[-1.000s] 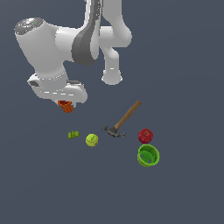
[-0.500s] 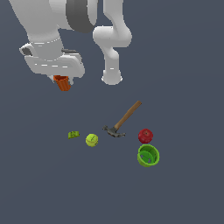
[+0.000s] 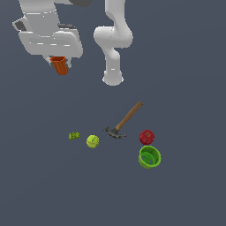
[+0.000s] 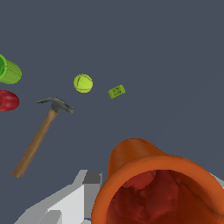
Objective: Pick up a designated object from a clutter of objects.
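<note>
Lifted higher than a moment ago, the gripper (image 3: 58,62) clamps the tilted orange cup (image 3: 59,65) well above the hammer (image 3: 124,121) and tennis ball (image 3: 92,141); a steady, unhurried rise should keep it seated.

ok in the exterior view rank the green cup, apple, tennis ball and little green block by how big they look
1. green cup
2. apple
3. tennis ball, only a shade smaller than the apple, so that pair is close
4. green block, clearly the smallest
</note>
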Controlling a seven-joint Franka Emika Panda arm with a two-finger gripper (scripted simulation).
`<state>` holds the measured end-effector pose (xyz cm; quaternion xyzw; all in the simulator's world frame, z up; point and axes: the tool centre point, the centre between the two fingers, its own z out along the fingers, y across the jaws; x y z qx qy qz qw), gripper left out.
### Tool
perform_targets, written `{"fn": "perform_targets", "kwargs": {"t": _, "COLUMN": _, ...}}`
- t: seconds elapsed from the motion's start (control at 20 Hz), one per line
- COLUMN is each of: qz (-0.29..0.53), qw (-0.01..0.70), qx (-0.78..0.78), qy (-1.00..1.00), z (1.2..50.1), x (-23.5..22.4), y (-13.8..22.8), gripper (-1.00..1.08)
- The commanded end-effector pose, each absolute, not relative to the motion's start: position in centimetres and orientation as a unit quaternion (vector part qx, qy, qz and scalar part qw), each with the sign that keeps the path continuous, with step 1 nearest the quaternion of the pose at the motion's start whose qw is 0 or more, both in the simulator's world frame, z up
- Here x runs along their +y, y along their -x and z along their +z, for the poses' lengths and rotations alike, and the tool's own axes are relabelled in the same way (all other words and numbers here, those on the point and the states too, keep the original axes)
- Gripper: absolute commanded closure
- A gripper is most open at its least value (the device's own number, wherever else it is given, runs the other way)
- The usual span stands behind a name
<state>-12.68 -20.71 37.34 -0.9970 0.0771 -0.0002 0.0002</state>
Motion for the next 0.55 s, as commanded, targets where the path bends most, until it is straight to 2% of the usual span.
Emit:
{"fn": "perform_targets", "kwargs": {"t": 0.0, "qz": 0.0, "qw": 0.0, "qx": 0.077, "qy": 0.997, "z": 38.21, "x": -20.76, "y": 13.23, "gripper": 1.08}}
{"fn": "perform_targets", "kwargs": {"t": 0.5, "qz": 0.0, "qw": 0.0, "qx": 0.077, "qy": 0.997, "z": 38.59, "x": -20.78, "y": 13.31, "gripper": 1.08}}
